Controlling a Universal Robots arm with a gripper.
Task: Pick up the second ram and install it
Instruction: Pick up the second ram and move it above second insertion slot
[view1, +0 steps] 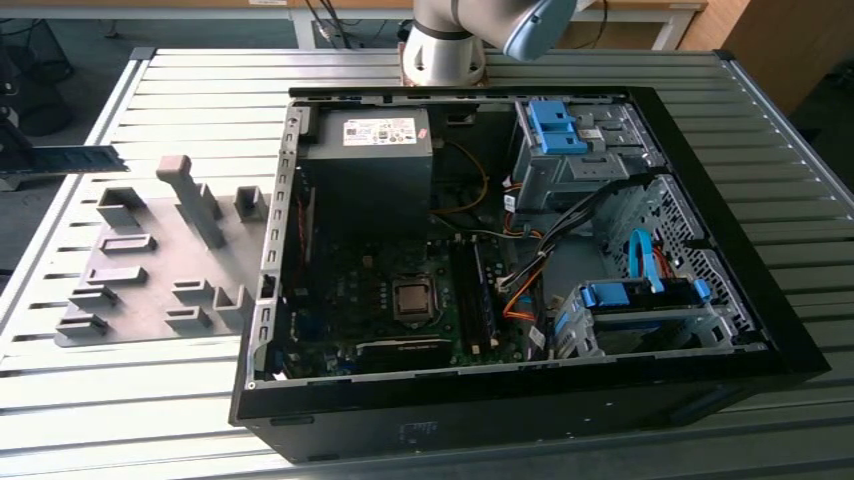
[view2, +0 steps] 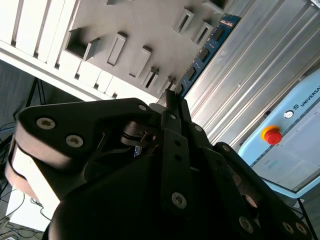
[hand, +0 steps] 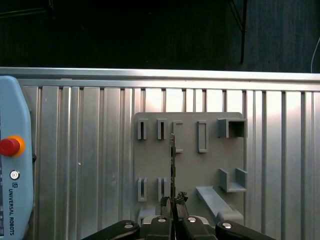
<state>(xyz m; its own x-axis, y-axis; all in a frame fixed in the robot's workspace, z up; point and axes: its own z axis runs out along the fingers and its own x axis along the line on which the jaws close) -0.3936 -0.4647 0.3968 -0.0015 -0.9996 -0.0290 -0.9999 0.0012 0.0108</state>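
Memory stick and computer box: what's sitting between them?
In the exterior view, the grey plate with little blocks lies between the memory stick and the open computer box. The gripper holds that stick, as the first wrist view shows.

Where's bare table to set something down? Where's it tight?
Free: table slats in front of the fixture plate, at the exterior view's lower left; slats between plate and teach pendant. Crowded: the computer case interior and the plate's blocks. The gripper holds the second ram near the plate.
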